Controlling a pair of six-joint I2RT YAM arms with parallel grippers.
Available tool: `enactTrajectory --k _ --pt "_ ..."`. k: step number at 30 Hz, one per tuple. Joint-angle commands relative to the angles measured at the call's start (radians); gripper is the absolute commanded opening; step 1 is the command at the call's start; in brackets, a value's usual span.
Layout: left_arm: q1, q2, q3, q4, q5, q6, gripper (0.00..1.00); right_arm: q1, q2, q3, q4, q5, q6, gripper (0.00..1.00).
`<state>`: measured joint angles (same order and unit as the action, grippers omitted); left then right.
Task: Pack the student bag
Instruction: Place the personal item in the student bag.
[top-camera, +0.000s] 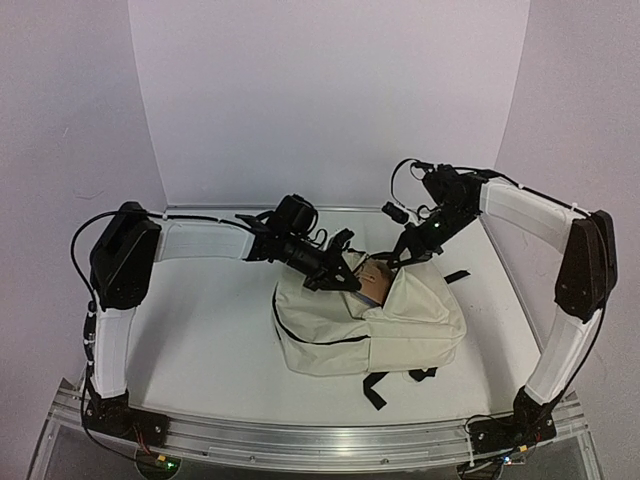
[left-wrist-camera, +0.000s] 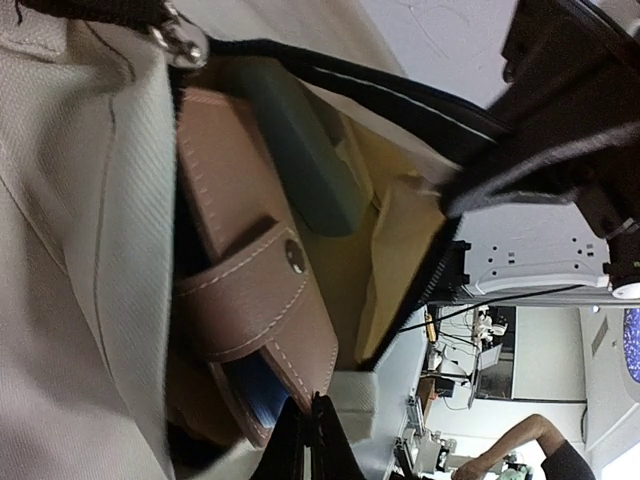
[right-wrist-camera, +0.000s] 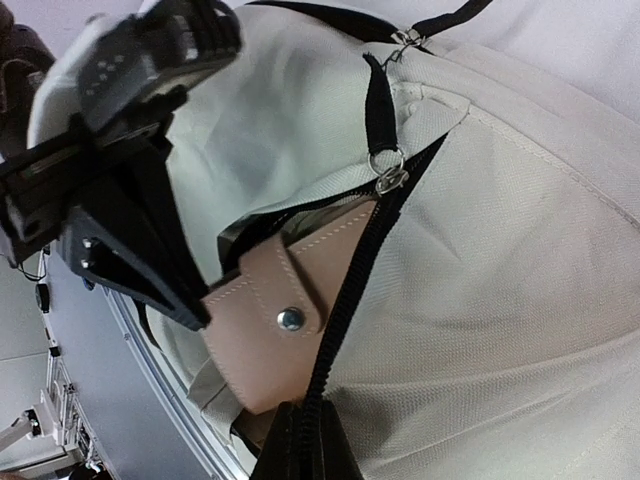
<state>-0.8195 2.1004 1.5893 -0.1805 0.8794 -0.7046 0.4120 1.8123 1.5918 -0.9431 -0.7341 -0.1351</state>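
Observation:
The cream student bag (top-camera: 400, 320) lies in the middle of the table with its top opening facing the back. A pink leather case (top-camera: 376, 282) with a metal snap pokes out of that opening. My left gripper (top-camera: 348, 280) is shut at the opening's left rim, pinching the edge of the pink case (left-wrist-camera: 250, 300). My right gripper (top-camera: 400, 260) is shut on the black zipper edge (right-wrist-camera: 345, 300) at the right side. A grey-green case (left-wrist-camera: 300, 150) lies deeper inside, against the lining. The pink case (right-wrist-camera: 270, 330) sits between both grippers.
Black straps (top-camera: 375, 390) trail from the bag's near side toward the aluminium rail (top-camera: 320, 440). White backdrop walls close the back and both sides. The left gripper's black body (right-wrist-camera: 120, 150) hangs close over the bag in the right wrist view.

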Motion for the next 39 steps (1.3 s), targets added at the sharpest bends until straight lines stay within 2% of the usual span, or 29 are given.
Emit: enactTrajectory --k 1,5,9,14,16,19,23,28,33,37,39 --pt "-0.007 0.059 0.097 0.053 -0.061 -0.029 0.00 -0.006 -0.079 -0.027 0.043 -0.052 -0.021 0.00" --pt "-0.025 0.137 0.164 0.148 -0.071 -0.079 0.00 -0.001 -0.078 -0.040 0.047 -0.062 -0.012 0.00" --pt "-0.087 0.194 0.273 0.106 -0.024 0.017 0.01 0.000 -0.052 -0.001 0.053 -0.062 0.001 0.00" --pt "-0.154 0.163 0.223 0.102 -0.041 0.115 0.08 -0.003 -0.018 0.027 0.053 -0.081 0.028 0.00" --pt "-0.166 0.139 0.196 0.101 -0.064 0.140 0.15 -0.005 -0.016 0.021 0.053 -0.100 0.035 0.00" --pt "-0.167 0.105 0.173 0.090 -0.082 0.176 0.35 -0.006 -0.017 0.009 0.055 -0.111 0.037 0.01" --pt "-0.165 0.036 0.149 0.008 -0.136 0.228 0.52 -0.006 -0.023 0.000 0.053 -0.117 0.035 0.03" --pt "-0.113 -0.068 0.111 -0.094 -0.257 0.215 0.60 -0.003 -0.059 -0.038 0.054 -0.124 0.011 0.06" --pt "-0.042 -0.150 0.064 -0.122 -0.317 0.178 0.60 0.008 -0.083 -0.074 0.055 -0.126 0.001 0.08" --pt "0.040 -0.204 0.019 -0.105 -0.383 0.118 0.61 0.044 -0.084 -0.094 0.063 -0.129 -0.005 0.19" --pt "0.085 -0.190 0.074 -0.182 -0.444 0.109 0.65 0.073 -0.075 -0.109 0.068 -0.125 -0.011 0.30"
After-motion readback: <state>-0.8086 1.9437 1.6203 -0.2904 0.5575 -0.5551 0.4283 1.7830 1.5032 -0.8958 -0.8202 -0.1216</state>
